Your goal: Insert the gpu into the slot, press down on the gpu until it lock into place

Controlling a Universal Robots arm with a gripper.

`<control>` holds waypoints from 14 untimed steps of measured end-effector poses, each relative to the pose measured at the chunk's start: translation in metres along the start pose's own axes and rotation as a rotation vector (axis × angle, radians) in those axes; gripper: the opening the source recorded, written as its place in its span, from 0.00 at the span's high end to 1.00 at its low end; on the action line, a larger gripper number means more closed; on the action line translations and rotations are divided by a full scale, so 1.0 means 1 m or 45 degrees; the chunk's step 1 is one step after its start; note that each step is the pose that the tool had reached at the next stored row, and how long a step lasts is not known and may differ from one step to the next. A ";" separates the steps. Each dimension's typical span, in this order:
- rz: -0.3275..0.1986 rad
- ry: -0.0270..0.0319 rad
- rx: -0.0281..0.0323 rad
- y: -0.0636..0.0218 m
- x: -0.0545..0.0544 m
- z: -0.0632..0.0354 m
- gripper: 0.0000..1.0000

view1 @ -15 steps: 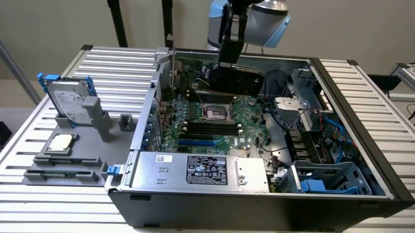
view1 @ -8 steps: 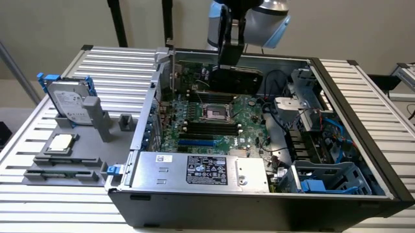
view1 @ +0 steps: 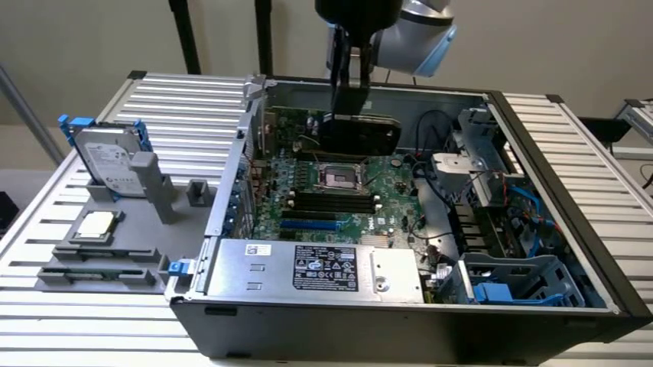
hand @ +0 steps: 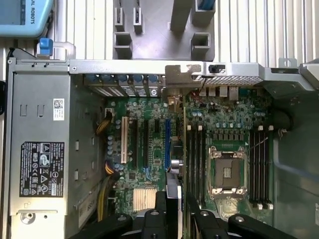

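My gripper (view1: 351,107) comes down from above into the open computer case and is shut on the gpu (view1: 359,134), a flat black card hanging on edge over the far part of the motherboard, above the processor socket. The card is clear of the board. In the wrist view the gpu (hand: 173,196) appears edge-on as a thin strip between my black fingers (hand: 155,219). The slot (view1: 310,226), a long bright-blue strip, lies nearer the power supply, apart from the card. In the wrist view the slot (hand: 167,144) runs just beside the line of the card's edge.
A silver labelled power-supply box (view1: 316,267) fills the case's near side. The processor socket (view1: 337,177) and black memory slots (view1: 326,203) sit between card and slot. Cables and a blue drive cage (view1: 510,284) crowd the exterior view's right. A hard drive (view1: 110,164) stands on a grey fixture outside.
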State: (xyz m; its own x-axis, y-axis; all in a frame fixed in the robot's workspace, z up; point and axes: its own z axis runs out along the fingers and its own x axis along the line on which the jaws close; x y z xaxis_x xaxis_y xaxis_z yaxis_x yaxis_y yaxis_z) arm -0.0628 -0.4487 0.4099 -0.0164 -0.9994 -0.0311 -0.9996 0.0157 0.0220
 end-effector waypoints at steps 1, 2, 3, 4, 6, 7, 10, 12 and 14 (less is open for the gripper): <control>0.000 -0.0015 0.0003 0.0004 0.002 0.0019 0.74; 0.000 -0.0027 0.0005 0.0007 0.004 0.0037 0.74; 0.000 -0.0038 0.0007 0.0010 0.005 0.0055 0.74; 0.000 -0.0043 0.0008 0.0013 0.007 0.0072 0.74; 0.000 -0.0051 0.0011 0.0020 0.009 0.0109 0.74; 0.000 -0.0052 0.0014 0.0023 0.010 0.0127 0.74; 0.000 -0.0068 0.0040 0.0029 0.012 0.0180 0.74; 0.000 -0.0079 0.0060 0.0034 0.013 0.0216 0.74; 0.000 -0.0086 0.0076 0.0039 0.014 0.0252 0.74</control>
State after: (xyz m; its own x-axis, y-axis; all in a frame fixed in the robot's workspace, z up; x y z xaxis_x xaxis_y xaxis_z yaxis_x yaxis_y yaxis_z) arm -0.0675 -0.4619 0.3844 -0.0164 -0.9991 -0.0379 -0.9997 0.0158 0.0160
